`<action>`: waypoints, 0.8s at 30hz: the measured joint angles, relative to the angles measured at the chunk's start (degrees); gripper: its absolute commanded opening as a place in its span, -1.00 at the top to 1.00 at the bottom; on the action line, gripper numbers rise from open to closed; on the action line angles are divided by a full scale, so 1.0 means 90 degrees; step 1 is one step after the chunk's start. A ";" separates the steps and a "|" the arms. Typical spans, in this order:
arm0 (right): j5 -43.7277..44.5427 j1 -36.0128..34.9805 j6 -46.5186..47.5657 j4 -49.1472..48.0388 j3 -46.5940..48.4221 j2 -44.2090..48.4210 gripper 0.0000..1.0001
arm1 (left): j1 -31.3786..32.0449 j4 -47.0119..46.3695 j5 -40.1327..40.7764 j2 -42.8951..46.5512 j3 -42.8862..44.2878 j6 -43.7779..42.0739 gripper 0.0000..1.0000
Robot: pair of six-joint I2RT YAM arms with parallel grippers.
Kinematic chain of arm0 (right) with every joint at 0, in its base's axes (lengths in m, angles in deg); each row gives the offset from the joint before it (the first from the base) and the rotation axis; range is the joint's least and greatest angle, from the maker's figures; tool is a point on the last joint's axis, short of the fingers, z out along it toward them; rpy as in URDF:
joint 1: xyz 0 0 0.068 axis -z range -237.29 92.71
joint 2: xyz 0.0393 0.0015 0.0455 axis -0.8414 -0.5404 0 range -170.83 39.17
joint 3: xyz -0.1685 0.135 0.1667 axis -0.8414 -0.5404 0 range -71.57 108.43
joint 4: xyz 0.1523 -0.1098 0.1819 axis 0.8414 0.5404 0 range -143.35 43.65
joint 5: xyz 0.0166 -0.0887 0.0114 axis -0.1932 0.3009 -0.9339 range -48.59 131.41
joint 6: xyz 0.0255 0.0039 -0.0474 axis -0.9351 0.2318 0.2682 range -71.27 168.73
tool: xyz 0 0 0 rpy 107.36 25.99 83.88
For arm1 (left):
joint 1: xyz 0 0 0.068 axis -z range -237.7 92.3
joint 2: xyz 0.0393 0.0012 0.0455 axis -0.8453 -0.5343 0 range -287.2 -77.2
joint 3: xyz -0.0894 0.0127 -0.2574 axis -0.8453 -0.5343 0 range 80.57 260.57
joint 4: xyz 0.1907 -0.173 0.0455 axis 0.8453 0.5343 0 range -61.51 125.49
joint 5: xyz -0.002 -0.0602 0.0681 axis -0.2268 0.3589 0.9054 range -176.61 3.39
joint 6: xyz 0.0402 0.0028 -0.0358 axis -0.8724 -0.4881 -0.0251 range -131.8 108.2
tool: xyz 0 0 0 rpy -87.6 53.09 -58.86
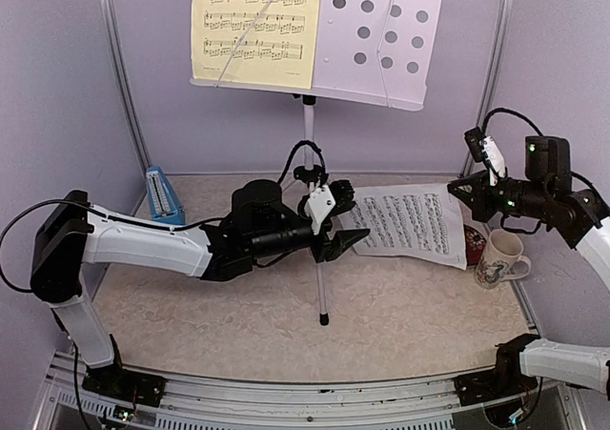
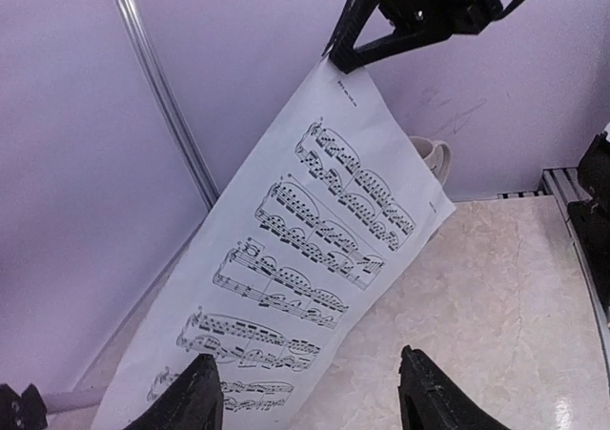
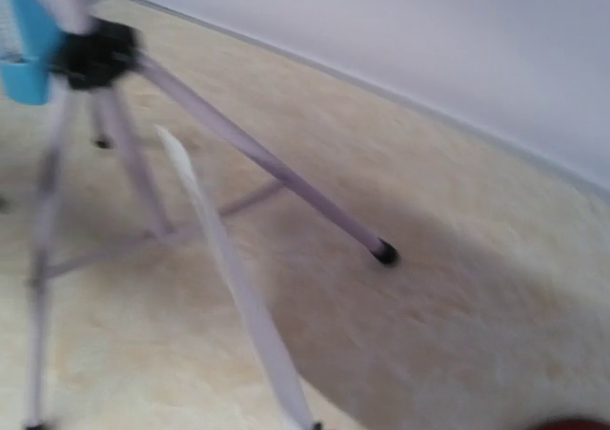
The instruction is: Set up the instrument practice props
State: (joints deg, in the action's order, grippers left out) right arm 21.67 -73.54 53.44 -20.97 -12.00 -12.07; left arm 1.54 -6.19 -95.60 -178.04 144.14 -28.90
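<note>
The silver tripod music stand (image 1: 312, 134) rises at the back, and its white perforated desk (image 1: 381, 30) carries the yellow sheet (image 1: 253, 25) on its left half. The white sheet (image 1: 410, 222) hangs stretched above the table. My right gripper (image 1: 456, 190) is shut on its far corner, which the left wrist view shows as black jaws (image 2: 348, 60) pinching the white sheet (image 2: 315, 230). My left gripper (image 1: 345, 222) stands open at the sheet's near end (image 2: 307, 358), one finger (image 2: 195, 392) next to the paper. The blue metronome (image 1: 164, 196) stands at the back left.
A white patterned mug (image 1: 500, 256) stands by the right wall, with a dark red disc (image 1: 474, 242) beside it under the sheet's edge. The tripod's legs (image 3: 286, 177) spread over the middle of the table. Purple walls close in the back and sides.
</note>
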 measured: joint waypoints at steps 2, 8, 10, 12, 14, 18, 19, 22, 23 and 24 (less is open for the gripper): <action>-0.0199 -0.0095 0.0119 0.0187 0.0231 -0.0017 1.00 | 0.0000 0.0469 -0.0027 -0.0265 0.0539 -0.0401 -0.28; -0.0257 -0.0673 0.0391 0.0843 0.0787 -0.0304 1.00 | -0.0032 0.1549 0.0056 -0.0816 0.1549 -0.1537 -0.29; -0.0187 -0.0845 0.0447 0.1035 0.0916 -0.0418 1.00 | -0.0051 0.1814 0.0080 -0.0816 0.1608 -0.1829 -0.30; -0.0090 -0.0976 0.0503 0.1241 0.1042 -0.0500 1.00 | -0.0053 0.2001 0.0121 -0.0814 0.1647 -0.2064 -0.30; -0.0036 -0.1044 0.0544 0.1362 0.1129 -0.0537 1.00 | -0.0058 0.2154 0.0172 -0.0806 0.1659 -0.2203 -0.29; 0.0019 -0.1134 0.0610 0.1506 0.1260 -0.0546 1.00 | 0.0012 0.2586 0.0525 -0.0804 0.1814 -0.2538 -0.26; 0.0027 -0.1163 0.0622 0.1537 0.1287 -0.0563 1.00 | 0.0049 0.2698 0.0678 -0.0809 0.1916 -0.2625 -0.26; 0.0061 -0.1299 0.0665 0.1605 0.1350 -0.0673 1.00 | 0.0126 0.2902 0.0974 -0.0818 0.2222 -0.2820 -0.26; 0.0080 -0.1338 0.0680 0.1615 0.1353 -0.0709 1.00 | 0.0143 0.2924 0.1052 -0.0816 0.2300 -0.2873 -0.25; 0.0114 -0.1384 0.0690 0.1627 0.1353 -0.0750 1.00 | 0.0160 0.2956 0.1110 -0.0814 0.2363 -0.2931 -0.26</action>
State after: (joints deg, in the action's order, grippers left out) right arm 22.69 -86.00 59.65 -6.32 0.18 -18.83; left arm 2.98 20.41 -85.61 -185.36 165.40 -55.29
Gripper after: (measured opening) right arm 0.006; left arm 0.629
